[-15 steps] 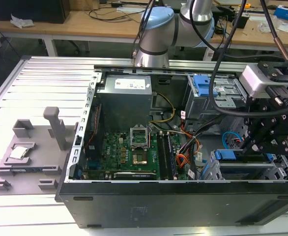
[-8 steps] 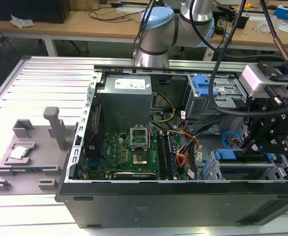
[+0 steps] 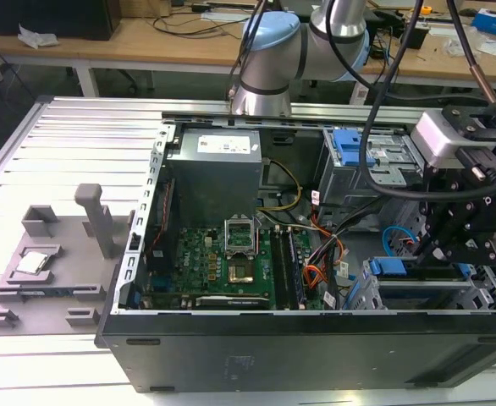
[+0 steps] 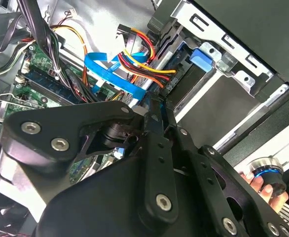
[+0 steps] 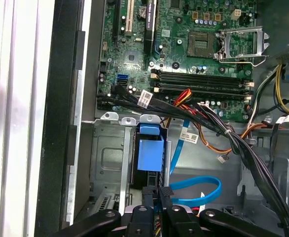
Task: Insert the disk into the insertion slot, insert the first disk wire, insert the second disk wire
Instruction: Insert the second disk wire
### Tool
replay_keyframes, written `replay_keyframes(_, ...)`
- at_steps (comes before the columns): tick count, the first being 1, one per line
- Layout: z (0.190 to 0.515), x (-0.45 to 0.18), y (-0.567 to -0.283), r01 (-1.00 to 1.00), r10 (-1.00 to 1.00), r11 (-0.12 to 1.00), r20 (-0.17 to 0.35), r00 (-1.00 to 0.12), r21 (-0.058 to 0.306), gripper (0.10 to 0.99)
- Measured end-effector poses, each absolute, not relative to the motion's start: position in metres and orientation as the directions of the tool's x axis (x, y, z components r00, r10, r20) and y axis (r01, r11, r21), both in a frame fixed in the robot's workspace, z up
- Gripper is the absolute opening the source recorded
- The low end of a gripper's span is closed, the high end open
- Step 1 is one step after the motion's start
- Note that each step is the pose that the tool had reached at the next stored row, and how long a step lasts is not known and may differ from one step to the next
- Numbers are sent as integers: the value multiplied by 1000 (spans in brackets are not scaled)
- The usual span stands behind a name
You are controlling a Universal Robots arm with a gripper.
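The disk sits inside the insertion slot (image 3: 485, 292), and its blue carrier (image 5: 150, 154) shows at the bay's mouth, also as a blue tab (image 3: 389, 266). My gripper (image 4: 158, 104) is right at the disk's rear edge, fingers drawn close together. The first disk wire (image 4: 143, 66), an orange, red and black bundle, ends in a dark plug (image 4: 171, 84) beside my fingertips, pressed against the disk. The second disk wire (image 5: 199, 190), a light blue cable, has its end held in the gripper, the rest looped just beside it. In the exterior view the gripper (image 3: 426, 252) hangs over the case's front corner, on that view's right.
The motherboard (image 3: 218, 266) and the power supply (image 3: 214, 173) fill the rest of the case. A taller grey cage with a blue bracket (image 3: 348, 148) stands behind the slot. Black cable bundles (image 5: 233, 140) cross nearby. A person's fingers (image 4: 263, 185) hold a black knob outside the case.
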State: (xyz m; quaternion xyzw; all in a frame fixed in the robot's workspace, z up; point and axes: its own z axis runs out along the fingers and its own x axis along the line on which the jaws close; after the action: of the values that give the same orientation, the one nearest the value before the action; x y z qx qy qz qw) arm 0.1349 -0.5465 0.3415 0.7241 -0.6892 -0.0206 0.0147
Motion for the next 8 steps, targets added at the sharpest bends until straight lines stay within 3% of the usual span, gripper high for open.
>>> replay_keyframes(8, 342, 135, -546, -998, -999, -51, -23, 50, 49, 165)
